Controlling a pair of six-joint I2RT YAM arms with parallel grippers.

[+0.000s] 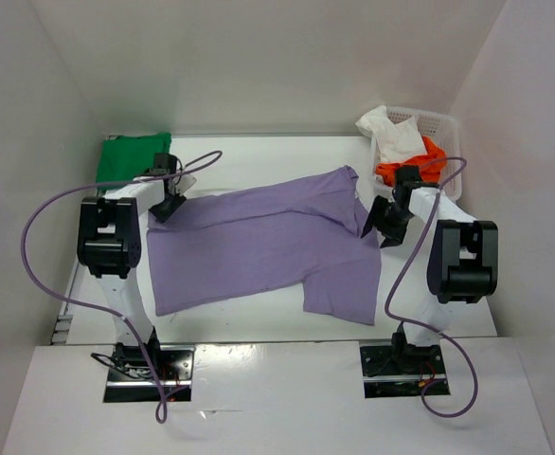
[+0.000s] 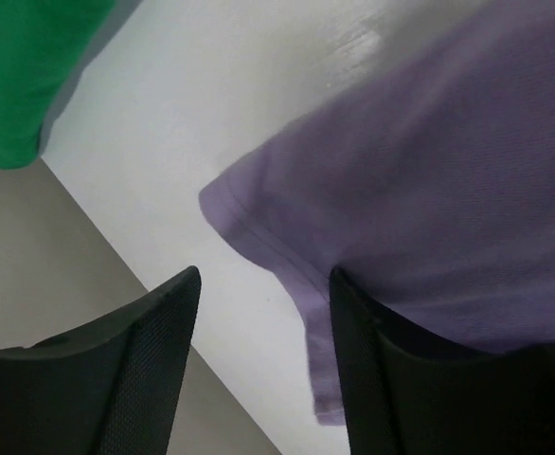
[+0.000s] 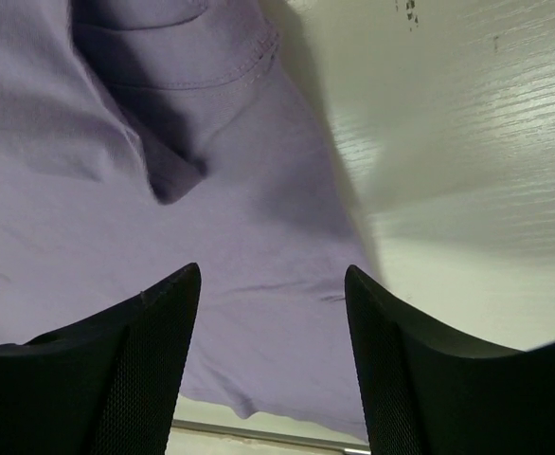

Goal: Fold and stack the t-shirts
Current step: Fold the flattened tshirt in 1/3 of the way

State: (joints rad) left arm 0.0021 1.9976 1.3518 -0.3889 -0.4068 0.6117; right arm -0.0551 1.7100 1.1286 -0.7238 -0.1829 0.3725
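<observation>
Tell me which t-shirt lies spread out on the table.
The lavender-purple t-shirt, spread across the table. The green t-shirt sits compact at the far left corner; the white t-shirt and orange-red t-shirt are heaped in the basket.

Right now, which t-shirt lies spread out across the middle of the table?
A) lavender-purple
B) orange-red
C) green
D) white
A: the lavender-purple t-shirt lies spread over the middle of the table, while the green t-shirt sits at the far left corner and the white t-shirt and orange-red t-shirt are in the basket.
</observation>
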